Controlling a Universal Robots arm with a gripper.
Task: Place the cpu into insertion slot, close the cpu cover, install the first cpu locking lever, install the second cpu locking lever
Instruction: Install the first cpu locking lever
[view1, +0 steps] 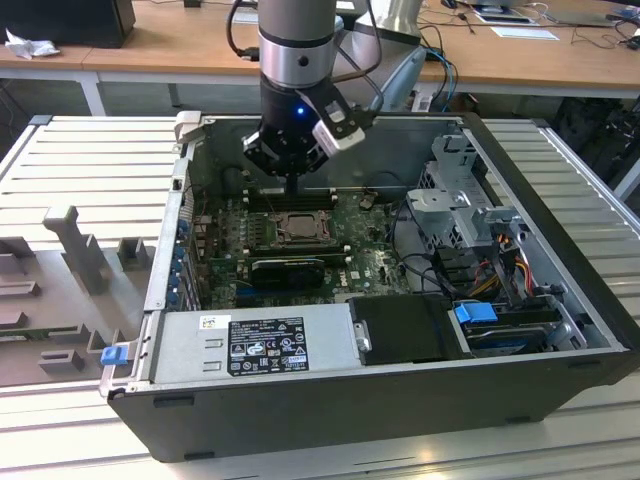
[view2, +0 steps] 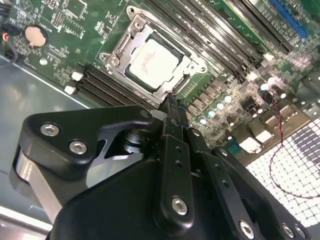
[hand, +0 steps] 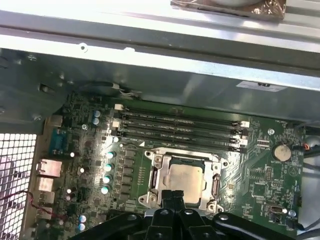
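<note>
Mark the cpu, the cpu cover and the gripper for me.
cpu (view2: 152, 62), second wrist view, middle of its pale top face.
cpu cover (view2: 123, 36), second wrist view, silvery frame side beside the window.
gripper (view2: 172, 101), second wrist view, between its fingertips.

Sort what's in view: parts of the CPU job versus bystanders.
Job: cpu, cpu cover, hand.
Bystanders: memory slots, coin battery, black expansion card, power supply.
</note>
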